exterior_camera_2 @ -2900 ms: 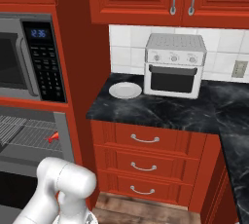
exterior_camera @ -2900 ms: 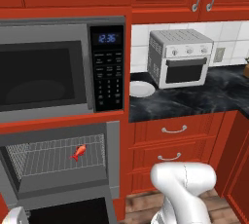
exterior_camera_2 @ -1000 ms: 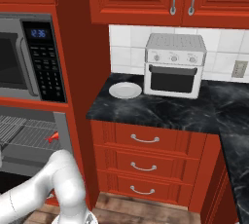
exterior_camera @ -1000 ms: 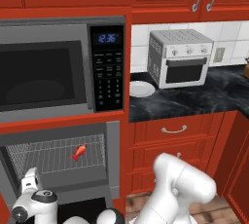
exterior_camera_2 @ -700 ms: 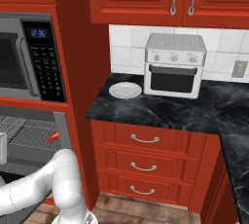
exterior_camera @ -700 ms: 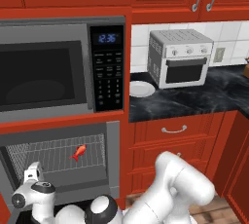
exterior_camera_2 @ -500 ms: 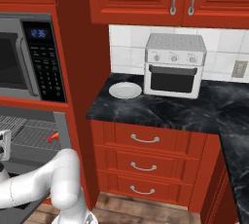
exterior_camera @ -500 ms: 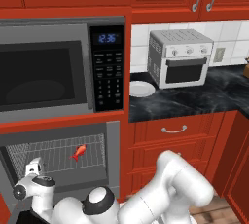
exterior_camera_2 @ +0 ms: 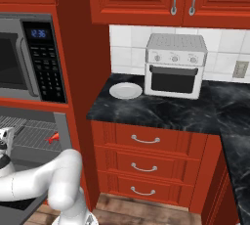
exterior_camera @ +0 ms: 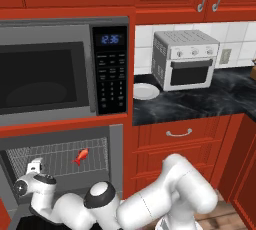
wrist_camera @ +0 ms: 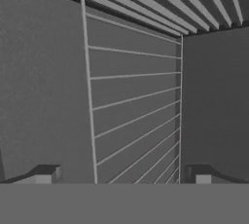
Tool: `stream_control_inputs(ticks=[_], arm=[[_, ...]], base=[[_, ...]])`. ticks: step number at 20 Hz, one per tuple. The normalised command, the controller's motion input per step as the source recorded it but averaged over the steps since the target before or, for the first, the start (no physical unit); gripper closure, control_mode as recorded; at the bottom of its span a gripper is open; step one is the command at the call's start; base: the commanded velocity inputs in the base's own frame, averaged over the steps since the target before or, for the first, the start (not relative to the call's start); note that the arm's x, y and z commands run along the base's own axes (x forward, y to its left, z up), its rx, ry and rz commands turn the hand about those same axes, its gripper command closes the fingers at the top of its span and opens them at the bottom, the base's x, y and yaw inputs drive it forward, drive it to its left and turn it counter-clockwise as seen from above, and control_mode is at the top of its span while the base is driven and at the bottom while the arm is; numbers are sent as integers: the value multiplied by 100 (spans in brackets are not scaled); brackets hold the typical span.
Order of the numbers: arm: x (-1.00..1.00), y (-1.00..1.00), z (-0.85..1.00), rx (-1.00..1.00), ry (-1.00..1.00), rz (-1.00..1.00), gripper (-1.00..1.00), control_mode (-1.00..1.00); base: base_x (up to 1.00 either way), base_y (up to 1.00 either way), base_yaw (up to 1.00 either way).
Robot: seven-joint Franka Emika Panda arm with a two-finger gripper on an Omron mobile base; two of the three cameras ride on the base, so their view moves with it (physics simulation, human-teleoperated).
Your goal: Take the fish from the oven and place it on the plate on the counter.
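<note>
the fish [exterior_camera: 80, 156] lies on the wire rack [exterior_camera: 60, 156] inside the open oven [exterior_camera: 60, 159], toward the rack's right half – in the right base view it shows as a red-orange speck [exterior_camera_2: 53, 137] at the rack's near right edge. the gripper [wrist_camera: 124, 175] sits low at the left of the oven opening, well apart from the fish, its jaws spread wide with nothing between them – the hand view looks past both finger tips [wrist_camera: 46, 174] at grey oven walls and thin rack wires. the plate [exterior_camera: 145, 91] rests bare on the counter [exterior_camera: 200, 101], just left of the toaster oven [exterior_camera: 186, 59], beside the microwave [exterior_camera: 60, 71]
</note>
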Motion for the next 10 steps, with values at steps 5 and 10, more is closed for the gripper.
stream_control_inputs(ticks=[5, 10], arm=[[1, -15, -43, 4, 0, -6, -100, -100], [0, -15, -40, 14, -6, -16, -100, -100]], base=[[0, 0, 0], [0, 0, 0]])
